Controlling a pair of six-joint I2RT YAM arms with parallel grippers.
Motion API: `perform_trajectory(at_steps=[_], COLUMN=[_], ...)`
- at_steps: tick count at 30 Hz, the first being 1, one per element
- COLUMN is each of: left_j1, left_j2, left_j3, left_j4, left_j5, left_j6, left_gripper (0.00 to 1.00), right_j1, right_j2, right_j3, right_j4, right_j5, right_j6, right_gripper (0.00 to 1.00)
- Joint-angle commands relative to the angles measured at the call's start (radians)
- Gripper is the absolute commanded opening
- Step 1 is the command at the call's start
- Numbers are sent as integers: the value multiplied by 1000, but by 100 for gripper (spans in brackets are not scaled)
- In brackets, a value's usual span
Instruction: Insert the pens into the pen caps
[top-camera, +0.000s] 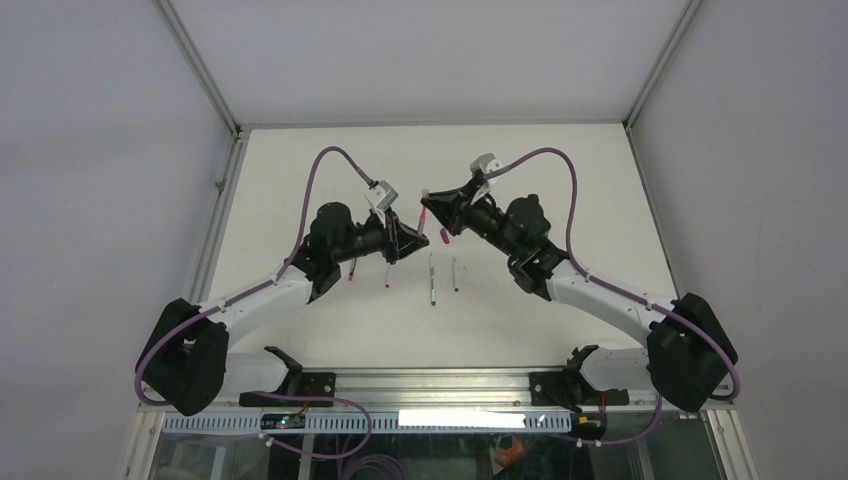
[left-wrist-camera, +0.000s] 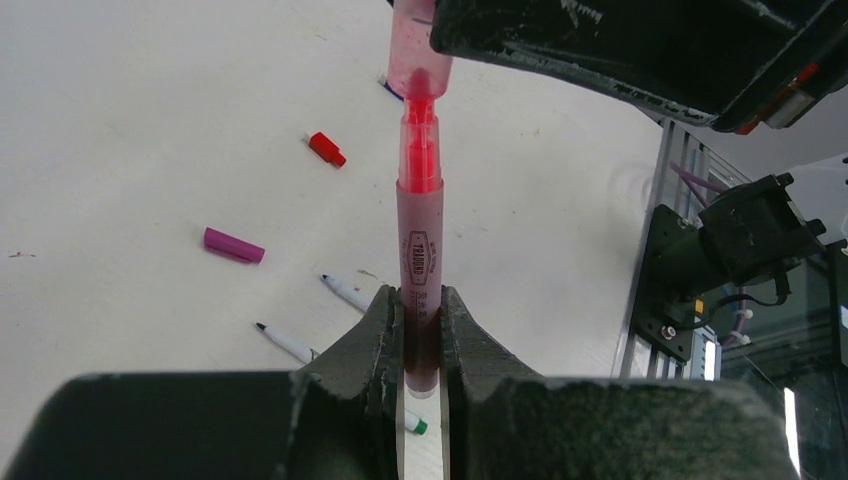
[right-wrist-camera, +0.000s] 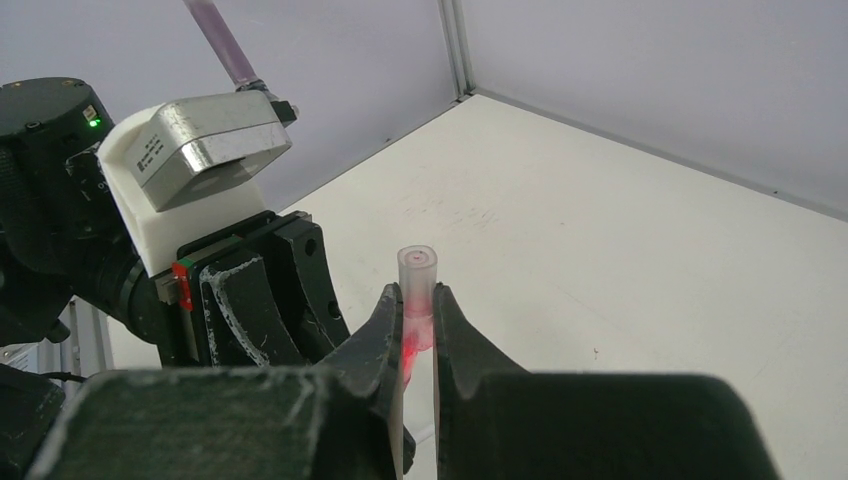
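Observation:
My left gripper (left-wrist-camera: 420, 296) is shut on a pinkish-red pen (left-wrist-camera: 420, 250), held with its red tip up. The tip meets the open mouth of a pale pink cap (left-wrist-camera: 417, 62). My right gripper (right-wrist-camera: 418, 296) is shut on that cap (right-wrist-camera: 417, 268), with the red tip showing just below it. In the top view both grippers meet above the table's middle, left (top-camera: 411, 240) and right (top-camera: 431, 213). On the table lie a magenta cap (left-wrist-camera: 234, 245), a red cap (left-wrist-camera: 326, 149) and two white pens (left-wrist-camera: 346, 292) (left-wrist-camera: 286, 343). A blue cap (left-wrist-camera: 387, 86) peeks out behind the held cap.
In the top view two more pens (top-camera: 352, 270) (top-camera: 388, 278) lie under the left arm. The white pens (top-camera: 432, 278) (top-camera: 455, 275) lie between the arms. White walls close the table (top-camera: 560, 180) on three sides.

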Motion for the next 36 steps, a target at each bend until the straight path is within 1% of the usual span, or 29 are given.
perform_trajectory(at_steps=[1,12,17,21,26,31,36], left_j1=[-4,-4,-4,-4,-4,-4,-4], left_j2=[-37,-82,-105,-120,-102,-58,-51], left_j3=[1,7,7,12,38,108,125], left_j4=[59,42,48,78,115,65,27], left_j5=[-24,-90,-206,-282,-332,-354,-390], left_j6=[37,86,103,120,124,132,139], left_gripper=[0,0,0,0,0,0,0], right_j1=[0,3,8,17,31,59,92], right_j2=[5,39,50,52,77,111,151], right_j3=[4,84,134,107,132,156,173], right_j4=[-27,-216,-356,-360,-445,-501,-527], right_j5=[-18,-47,-5,14,50,101,127], right_j6=[11,94,154,210,258,302,309], right_gripper=[0,0,0,0,0,0,0])
